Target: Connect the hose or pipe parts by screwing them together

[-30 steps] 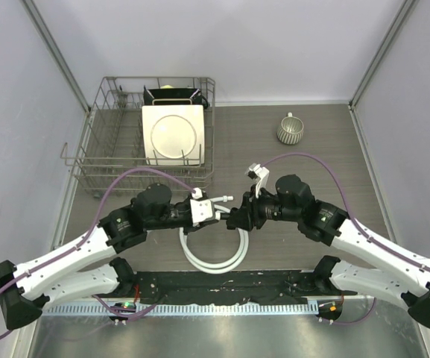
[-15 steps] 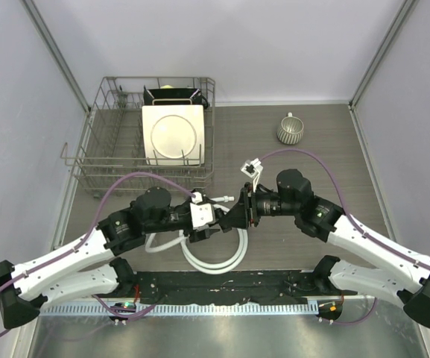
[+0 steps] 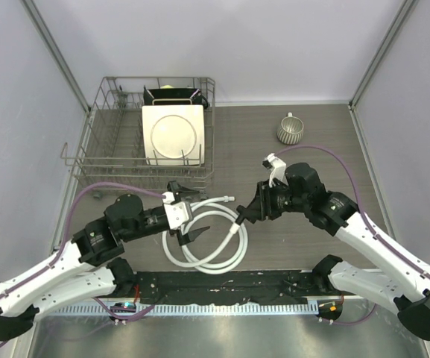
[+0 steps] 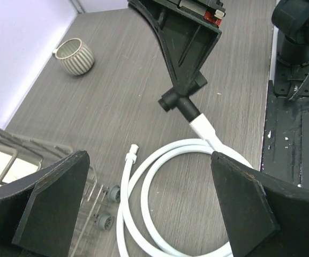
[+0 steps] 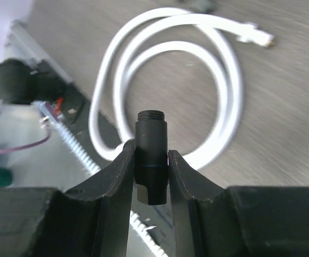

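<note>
Right wrist view: the right pincer (image 5: pixel 151 153) pinches the black T-shaped fitting (image 5: pixel 151 136), whose lower body is visible between the fingers. The white hose (image 5: pixel 236 91) lies coiled, blurred, on the worktop (image 5: pixel 288 112). Left wrist view cuts the coil off at 6 o'clock. There the fitting meets a white end connector (image 4: pixel 202 126), but whether it is threaded cannot be told. From above, the left pincer (image 3: pixel 202 211) stands spread and empty at the coil's 10 o'clock, and the right arm reaches in from 3 o'clock.

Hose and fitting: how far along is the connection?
Done, apparently: one white end connector of the long white flexible hose sits joined to the small black T-shaped fitting. In hand: the right jaws clamp that fitting; the left jaws stand open and empty. Left: the hose's other connector lies loose, and the fitting's threaded port is bare.
</note>
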Robot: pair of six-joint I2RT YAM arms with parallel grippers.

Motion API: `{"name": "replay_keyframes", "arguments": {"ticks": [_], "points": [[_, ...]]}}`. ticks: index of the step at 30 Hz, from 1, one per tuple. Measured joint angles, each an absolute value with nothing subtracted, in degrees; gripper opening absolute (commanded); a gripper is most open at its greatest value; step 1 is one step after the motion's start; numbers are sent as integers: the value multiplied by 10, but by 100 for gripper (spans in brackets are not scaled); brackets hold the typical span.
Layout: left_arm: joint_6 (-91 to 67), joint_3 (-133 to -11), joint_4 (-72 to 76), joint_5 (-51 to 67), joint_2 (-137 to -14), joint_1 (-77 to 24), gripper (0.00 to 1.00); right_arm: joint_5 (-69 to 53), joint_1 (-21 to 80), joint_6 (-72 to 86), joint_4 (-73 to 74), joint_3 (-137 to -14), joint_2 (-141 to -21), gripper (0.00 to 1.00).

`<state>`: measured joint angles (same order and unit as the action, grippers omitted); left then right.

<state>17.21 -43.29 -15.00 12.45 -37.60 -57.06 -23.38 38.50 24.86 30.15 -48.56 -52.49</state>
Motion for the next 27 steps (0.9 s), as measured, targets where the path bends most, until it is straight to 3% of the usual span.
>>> {"name": "replay_keyframes", "arguments": {"ticks": [10, 18, 20, 23, 24, 26, 27], "points": [[119, -365, -146, 84, -313, -570, 100, 5, 288, 225, 316, -477, -572, 1], [79, -356, -134, 62, -321, -570, 100, 1, 100, 213, 179, -469, -699, 3], [74, -356, -133, 60, -321, -570, 100, -11, 75, 213, 159, -469, -740, 11], [64, -354, -130, 53, -322, -570, 100, -11, 63, 221, 160, -470, -758, 33], [62, -354, -130, 50, -322, -570, 100, -11, 63, 224, 166, -475, -754, 52], [52, -354, -131, 35, -328, -570, 100, -10, 66, 226, 208, -511, -739, 72], [45, -356, -134, 21, -333, -570, 100, -9, 69, 223, 235, -540, -728, 90]]}}
